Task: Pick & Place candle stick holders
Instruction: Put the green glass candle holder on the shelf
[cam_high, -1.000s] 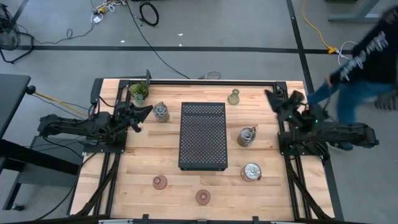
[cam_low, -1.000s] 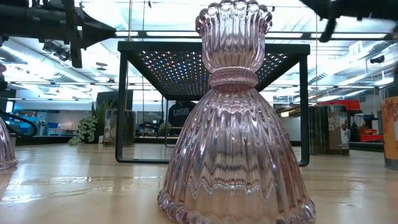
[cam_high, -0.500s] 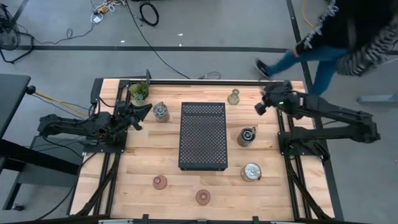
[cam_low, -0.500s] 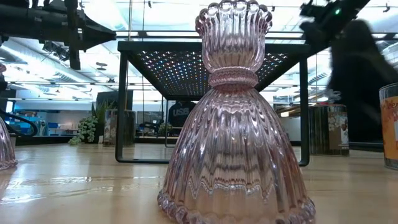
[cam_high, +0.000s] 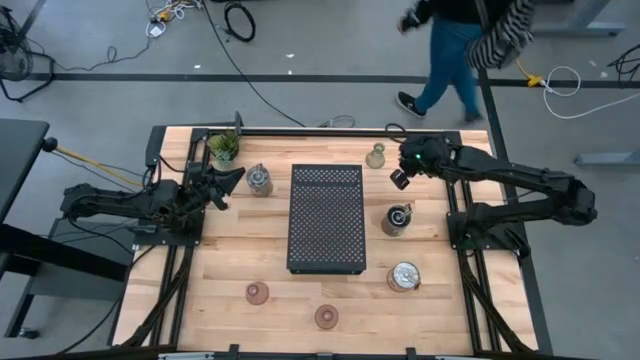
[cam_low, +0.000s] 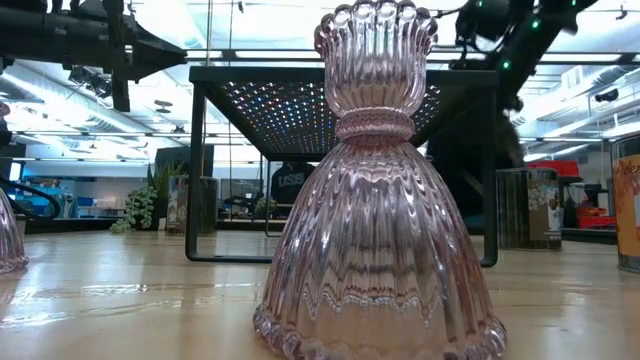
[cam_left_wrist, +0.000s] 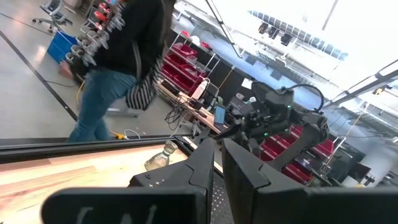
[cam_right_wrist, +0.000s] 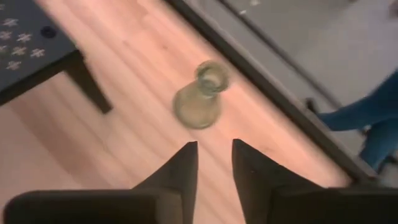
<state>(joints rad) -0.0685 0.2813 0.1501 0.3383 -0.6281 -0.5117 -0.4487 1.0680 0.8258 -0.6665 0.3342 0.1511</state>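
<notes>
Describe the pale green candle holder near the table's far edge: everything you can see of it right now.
The pale green candle holder is small, translucent and glassy-looking, with a rounded body narrowing to a short neck and an open round mouth. It stands upright on the wooden table near the far edge, beyond the black tray's far right corner and apart from it. Nothing touches it. The right gripper hovers just beside it, fingers slightly parted and empty, pointed toward it in the right wrist view.
</notes>
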